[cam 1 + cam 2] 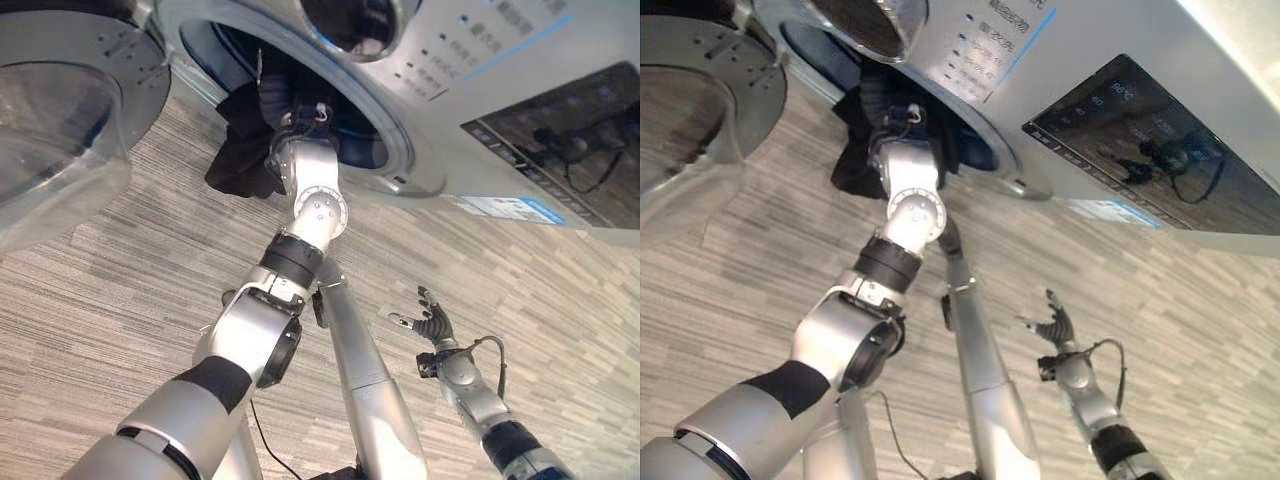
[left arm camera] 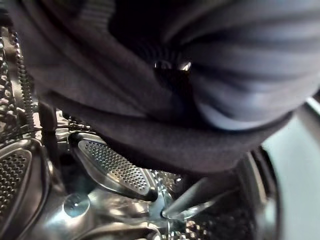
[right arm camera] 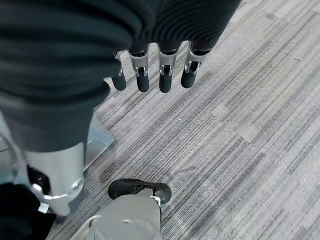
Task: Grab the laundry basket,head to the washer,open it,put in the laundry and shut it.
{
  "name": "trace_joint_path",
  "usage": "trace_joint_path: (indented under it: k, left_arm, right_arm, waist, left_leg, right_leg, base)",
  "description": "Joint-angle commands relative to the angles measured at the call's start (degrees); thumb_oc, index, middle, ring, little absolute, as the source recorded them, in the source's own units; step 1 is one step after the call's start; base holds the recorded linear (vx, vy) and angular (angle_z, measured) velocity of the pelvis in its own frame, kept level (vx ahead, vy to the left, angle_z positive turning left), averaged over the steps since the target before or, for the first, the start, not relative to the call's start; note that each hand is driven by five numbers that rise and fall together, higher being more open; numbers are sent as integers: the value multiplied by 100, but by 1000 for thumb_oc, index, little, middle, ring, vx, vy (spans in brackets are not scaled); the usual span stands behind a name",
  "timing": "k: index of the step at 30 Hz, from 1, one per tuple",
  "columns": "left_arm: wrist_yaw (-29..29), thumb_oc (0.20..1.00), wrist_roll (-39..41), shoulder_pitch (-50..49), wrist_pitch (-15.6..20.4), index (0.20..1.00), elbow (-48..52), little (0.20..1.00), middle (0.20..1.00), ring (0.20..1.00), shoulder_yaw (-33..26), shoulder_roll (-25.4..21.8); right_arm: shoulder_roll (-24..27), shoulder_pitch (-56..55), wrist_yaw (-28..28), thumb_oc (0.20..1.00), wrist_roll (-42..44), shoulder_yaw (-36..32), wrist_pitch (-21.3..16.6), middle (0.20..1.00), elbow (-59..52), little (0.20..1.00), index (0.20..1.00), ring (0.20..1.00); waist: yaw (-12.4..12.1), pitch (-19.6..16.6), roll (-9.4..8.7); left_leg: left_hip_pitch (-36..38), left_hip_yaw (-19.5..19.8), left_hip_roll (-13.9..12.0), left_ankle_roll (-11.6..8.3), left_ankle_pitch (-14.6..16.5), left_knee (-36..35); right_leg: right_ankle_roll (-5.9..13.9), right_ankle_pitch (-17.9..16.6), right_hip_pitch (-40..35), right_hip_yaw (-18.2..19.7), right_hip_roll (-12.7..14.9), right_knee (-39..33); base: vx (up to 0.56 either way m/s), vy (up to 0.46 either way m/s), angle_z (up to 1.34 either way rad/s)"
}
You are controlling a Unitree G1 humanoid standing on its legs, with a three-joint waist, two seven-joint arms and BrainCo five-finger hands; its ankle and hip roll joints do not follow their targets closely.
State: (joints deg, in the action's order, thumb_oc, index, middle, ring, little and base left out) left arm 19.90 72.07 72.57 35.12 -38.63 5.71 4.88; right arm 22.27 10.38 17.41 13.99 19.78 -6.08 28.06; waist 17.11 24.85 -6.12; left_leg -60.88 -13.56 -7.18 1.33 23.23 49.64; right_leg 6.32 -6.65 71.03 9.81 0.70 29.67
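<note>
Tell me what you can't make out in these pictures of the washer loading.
- Left hand: in the eye views it is hidden inside the washer opening behind dark laundry, so its fingers cannot be read.
- Left wrist view: dark cloth covers the hand; how much laundry lies in the drum is unclear.
- Washer door: cut off by the picture edge.
- Right hand: open, holding nothing.
</note>
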Motion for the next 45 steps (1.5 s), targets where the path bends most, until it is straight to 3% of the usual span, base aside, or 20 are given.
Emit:
trace_joint_path:
  k: [1, 5, 11, 13, 15, 20, 23, 24, 27, 28, 30, 31, 32, 35, 36, 39, 41, 42, 43, 45]
  left_arm:
    - [-178, 200, -199, 723, 212, 200, 197, 200, 200, 200, 42, -21]
    - [-185, 200, -75, 1117, 220, 200, -13, 200, 200, 200, -76, -289]
    - [-202, 200, 503, 2066, 211, 200, -694, 200, 200, 200, -300, -1217]
    - [-131, 200, 298, 2649, 214, 200, -820, 200, 200, 200, -58, -1733]
    - [-88, 200, 174, 3133, 262, 200, -738, 200, 200, 200, 220, -1876]
    - [-20, 200, -384, 3533, 695, 200, 635, 200, 200, 200, 855, -1668]
    - [-80, 200, -605, 3365, 904, 200, 1480, 200, 200, 200, 888, -1587]
    - [-127, 200, -639, 3199, 849, 200, 1736, 200, 200, 200, 991, -1425]
    - [-355, 200, -382, 2552, 805, 200, 1924, 200, 200, 200, 807, -1053]
    - [-649, 200, 59, 2457, 773, 200, 1916, 200, 200, 200, 908, -646]
    - [-856, 200, 398, 2082, 620, 200, 1870, 200, 200, 200, 960, -437]
    - [-869, 410, 497, 1866, 481, 410, 1756, 410, 410, 410, 998, -334]
    - [-844, 1000, 579, 1744, 342, 1000, 1548, 1000, 1000, 1000, 1092, -276]
    - [-632, 1000, 114, 1884, -455, 1000, 159, 1000, 1000, 1000, 1280, -704]
    - [-744, 1000, -272, 2231, -1407, 1000, -1540, 1000, 1000, 1000, 1483, -1360]
    - [-933, 1000, -1530, 2861, -2288, 1000, -3077, 1000, 1000, 1000, 1959, -2199]
    - [-1272, 1000, -3023, 3283, -2927, 1000, -3895, 1000, 1000, 1000, 2546, -2605]
    - [-1470, 1000, -3609, 3458, -3109, 1000, -4064, 1000, 1000, 1000, 2857, -2704]
    - [-1707, 1000, -4983, 3643, -3263, 1000, -4190, 1000, 1000, 1000, 3568, -2715]
    - [-1773, 1000, -6493, 3612, -3470, 1000, -4222, 1000, 1000, 1000, 4349, -2595]
  right_arm:
    - [482, -265, 103, 1000, 294, -90, -147, 1000, -257, 1000, 1000, 1000]
    - [560, -159, 84, 1000, 418, -105, -229, 1000, -599, 1000, 1000, 1000]
    - [849, 0, 88, 1000, 183, -111, -266, 1000, -1234, 1000, 1000, 1000]
    - [1072, -56, 68, 1000, -18, -234, -343, 1000, -1428, 1000, 1000, 1000]
    - [1196, -106, 53, 1000, -49, -408, -346, 1000, -1432, 1000, 1000, 1000]
    - [1502, -507, 14, 1000, -141, -899, -317, 1000, -1559, 1000, 1000, 1000]
    - [1583, -749, -47, 1000, -250, -1042, -276, 1000, -1685, 1000, 1000, 1000]
    - [1715, -773, -79, 1000, -332, -1074, -214, 1000, -1807, 1000, 1000, 1000]
    - [1474, -667, 9, 1000, -353, -905, -267, 1000, -1095, 1000, 1000, 1000]
    - [1343, -521, 116, 1000, -302, -730, -211, 1000, -733, 1000, 1000, 1000]
    - [1274, -351, 162, 1000, -379, -589, -128, 1000, -609, 1000, 1000, 1000]
    - [1239, -251, 193, 1000, -385, -515, -84, 1000, -567, 1000, 1000, 1000]
    - [1197, -156, 240, 1000, -371, -464, -62, 1000, -483, 1000, 1000, 1000]
    - [996, 84, 302, 1000, -368, -295, -95, 1000, -247, 1000, 1000, 1000]
    - [985, 319, 266, 1000, -327, -238, -85, 1000, -3, 1000, 1000, 1000]
    - [943, 449, 134, 1000, -292, -166, -141, 1000, 273, 1000, 1000, 1000]
    - [991, 639, 9, 1000, -169, -149, -174, 1000, 614, 1000, 1000, 1000]
    - [973, 769, -45, 1000, -111, -127, -195, 1000, 795, 1000, 1000, 1000]
    - [1001, 909, -114, 1000, -121, -75, -197, 1000, 1073, 1000, 1000, 1000]
    - [1140, 1300, -197, 1000, -114, 9, -170, 1000, 1604, 1000, 1000, 1000]
  waist:
    - [164, 15, 33]
    - [253, 31, -13]
    - [390, -8, -67]
    - [464, -72, -28]
    - [520, -58, 65]
    - [532, -129, 288]
    - [505, -165, 329]
    - [486, -161, 333]
    - [393, -139, 350]
    - [386, -113, 343]
    - [350, -79, 352]
    - [326, -92, 366]
    - [308, -88, 384]
    - [263, -108, 413]
    - [226, -157, 490]
    - [232, -201, 596]
    - [264, -186, 626]
    - [289, -175, 612]
    - [325, -172, 599]
    - [337, -190, 595]
  left_leg:
    - [-467, 131, -169, 113, -232, -289]
    - [-602, 94, -265, 145, -148, -134]
    - [-728, 61, -495, 108, -42, 58]
    - [-740, 85, -558, 95, -54, 77]
    - [-760, 100, -567, 76, -82, 106]
    - [-803, 134, -551, 17, -144, 105]
    - [-844, 138, -554, -2, -157, 125]
    - [-863, 140, -545, 3, -148, 126]
    - [-880, 166, -524, 8, -158, 131]
    - [-921, 186, -499, 23, -156, 171]
    - [-983, 211, -484, 37, -161, 214]
    - [-995, 231, -472, 43, -164, 208]
    - [-999, 233, -461, 46, -171, 202]
    - [-1004, 266, -430, 70, -188, 207]
    - [-959, 267, -425, 102, -199, 170]
    - [-907, 199, -407, 149, -244, 129]
    - [-827, 179, -396, 156, -252, 97]
    - [-817, 179, -392, 150, -293, 83]
    - [-788, 165, -402, 145, -319, 63]
    - [-740, 160, -419, 142, -337, 37]
  right_leg:
    - [-41, 1118, -81, -470, 73, 620]
    - [-20, 1055, 68, -541, 13, 559]
    - [37, 1056, 227, -672, -73, 557]
    - [47, 1075, 235, -727, -70, 544]
    - [16, 1127, 233, -749, -66, 589]
    - [-32, 1190, 269, -786, -60, 644]
    - [-41, 1203, 314, -813, -86, 690]
    - [-65, 1215, 348, -835, -106, 695]
    - [-91, 1236, 372, -839, -123, 718]
    - [-113, 1239, 410, -816, -149, 767]
    - [-142, 1232, 447, -806, -149, 815]
    - [-159, 1243, 452, -820, -135, 817]
    - [-168, 1247, 451, -827, -124, 831]
    - [-184, 1251, 416, -829, -94, 821]
    - [-174, 1278, 371, -839, -55, 846]
    - [-199, 1261, 309, -837, -24, 848]
    - [-214, 1279, 237, -857, -8, 863]
    - [-227, 1260, 218, -865, -2, 847]
    - [-227, 1227, 180, -856, 4, 826]
    - [-232, 1196, 127, -848, 10, 796]
  base:
    - [55, -11, -25]
    - [73, -31, -16]
    - [82, -41, -13]
    - [91, -104, -11]
    - [97, -104, -5]
    - [52, -87, 10]
    - [32, -48, 10]
    - [32, -37, 8]
    - [11, -4, 5]
    - [5, 33, 7]
    - [0, 19, 4]
    - [0, 0, 0]
    - [-15, 2, 3]
    - [-15, 30, 2]
    - [-12, 95, -5]
    - [-10, 96, -6]
    - [-12, 66, -6]
    - [-36, 50, -2]
    - [-45, 33, 1]
    - [-30, 22, 11]
